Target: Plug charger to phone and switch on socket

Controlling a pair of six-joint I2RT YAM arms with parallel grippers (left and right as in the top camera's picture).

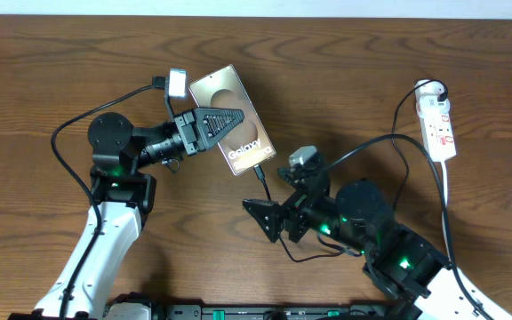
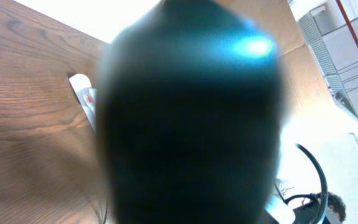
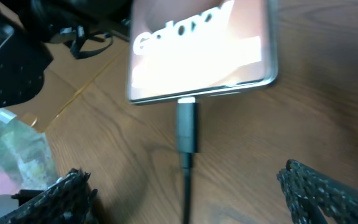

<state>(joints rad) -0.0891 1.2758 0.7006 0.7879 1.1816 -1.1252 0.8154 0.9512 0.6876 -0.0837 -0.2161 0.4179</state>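
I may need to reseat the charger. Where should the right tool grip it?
Grip the charger on its thicker plug body just short of the phone, coming along the cable from behind, right tool straddling its width: it lies flat, pointing straight into the phone.

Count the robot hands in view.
2. The left hand, shut, is over the phone; the right hand, open, has its fingers either side of the charger below the phone.

Overhead straight down on table [image 1: 354,80], right wrist close on phone [image 3: 201,59] (also seen overhead), left wrist blocked, blurred.
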